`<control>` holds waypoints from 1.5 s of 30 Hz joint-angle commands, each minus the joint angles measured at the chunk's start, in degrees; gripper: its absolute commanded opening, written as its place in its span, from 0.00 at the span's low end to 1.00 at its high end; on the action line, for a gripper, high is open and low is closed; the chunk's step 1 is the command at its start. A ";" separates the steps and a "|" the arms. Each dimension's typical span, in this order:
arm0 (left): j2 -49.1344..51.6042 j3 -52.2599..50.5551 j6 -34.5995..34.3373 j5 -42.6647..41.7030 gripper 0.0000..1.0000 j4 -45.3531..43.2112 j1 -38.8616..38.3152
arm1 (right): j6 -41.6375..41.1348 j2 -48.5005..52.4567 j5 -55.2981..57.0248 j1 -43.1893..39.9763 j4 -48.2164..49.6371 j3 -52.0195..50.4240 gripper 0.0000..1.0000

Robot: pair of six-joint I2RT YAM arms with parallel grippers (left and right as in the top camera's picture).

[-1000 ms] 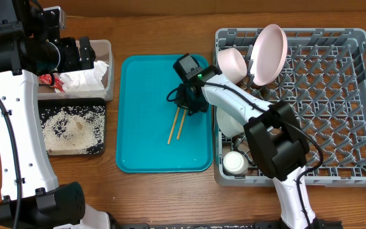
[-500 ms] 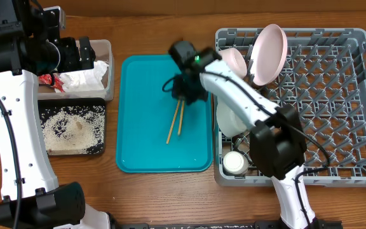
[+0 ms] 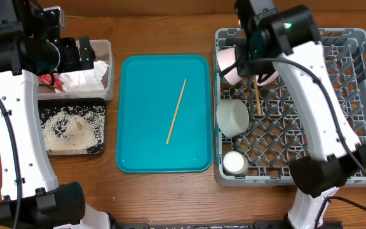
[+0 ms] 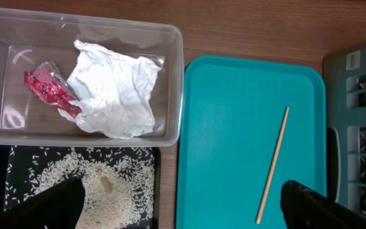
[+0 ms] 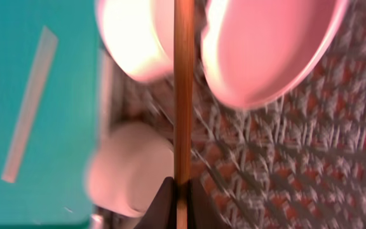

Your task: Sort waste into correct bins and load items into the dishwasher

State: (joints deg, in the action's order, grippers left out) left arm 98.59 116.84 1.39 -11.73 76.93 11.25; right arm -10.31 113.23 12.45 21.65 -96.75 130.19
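Observation:
My right gripper (image 5: 183, 198) is shut on a wooden chopstick (image 5: 183, 95) and holds it over the grey dish rack (image 3: 335, 108). The stick (image 3: 258, 100) pokes out from under the arm, between the pink bowl (image 3: 229, 63) and the plate (image 5: 265, 51). A second chopstick (image 3: 176, 111) lies alone on the teal tray (image 3: 145, 83). A white bowl (image 3: 232, 117) and a small cup (image 3: 236, 163) sit in the rack. My left gripper (image 4: 180, 213) hangs open above the clear tub (image 4: 170, 32), which holds the napkin (image 4: 116, 89) and red wrapper (image 4: 49, 89). Rice (image 4: 100, 191) covers the black tray (image 3: 100, 105).
The left arm's white links (image 3: 11, 140) run down the table's left side. The right arm (image 3: 316, 89) crosses above the rack. Bare wood shows between the teal tray and the bins.
My right gripper has lifted one chopstick off the teal tray and carried it right, over the rack. The other chopstick stays on the tray. The left arm has not moved.

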 commanded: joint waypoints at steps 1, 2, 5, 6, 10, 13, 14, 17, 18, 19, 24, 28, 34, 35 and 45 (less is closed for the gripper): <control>0.31 0.42 -0.74 0.13 1.00 -0.04 -0.39 | 3.04 1.60 2.12 -1.99 -0.31 -10.05 0.04; 0.31 0.42 -0.74 0.13 1.00 -0.04 -0.39 | 3.04 1.60 2.10 -2.32 -0.31 -12.66 0.04; 0.31 0.42 -0.74 0.13 1.00 -0.04 -0.39 | 2.08 1.60 2.14 -3.17 0.50 -19.47 0.04; 0.31 0.42 -0.74 0.13 1.00 -0.04 -0.39 | 1.73 1.60 2.14 -3.39 0.70 -20.24 0.04; 0.31 0.42 -0.74 0.13 1.00 -0.02 -0.39 | 1.09 1.60 2.08 -3.82 2.16 -22.12 0.26; 0.31 0.42 -0.74 0.13 1.00 -0.04 -0.39 | 0.90 1.20 2.08 -3.82 2.25 -20.94 0.41; 0.31 0.42 -0.74 0.13 1.00 -0.02 -0.39 | 0.87 0.98 2.05 -3.76 2.10 -20.11 0.42; 0.31 0.42 -0.74 0.13 1.00 -0.04 -0.39 | 0.90 0.39 1.99 -3.72 1.62 -17.14 0.44; 0.31 0.42 -0.74 0.13 1.00 -0.02 -0.39 | 0.94 0.09 1.53 -3.72 1.36 -15.61 0.44; 0.31 0.42 -0.74 0.13 1.00 -0.02 -0.39 | 0.96 -0.24 0.59 -3.65 1.22 -13.81 0.44; 0.31 0.42 -0.74 0.13 1.00 -0.02 -0.39 | 0.87 -0.72 -20.06 -3.63 5.70 -5.14 0.86; 0.31 0.42 -0.74 0.13 1.00 -0.04 -0.39 | 0.92 -0.46 -44.46 -3.13 16.41 -4.46 1.00; 0.31 0.42 -0.74 0.13 1.00 -0.02 -0.39 | -11.56 3.93 -29.81 4.87 22.88 -6.49 0.95; 0.31 0.42 -0.74 0.13 1.00 -0.02 -0.39 | -14.82 5.16 -25.09 6.36 22.34 -6.49 0.92; 0.31 0.42 -0.74 0.13 1.00 -0.02 -0.39 | -31.80 20.02 -9.97 16.15 22.80 -6.49 0.64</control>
State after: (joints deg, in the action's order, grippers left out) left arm 98.59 116.84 1.39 -11.73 76.97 11.25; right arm -35.88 130.34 -2.72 36.97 -74.74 123.96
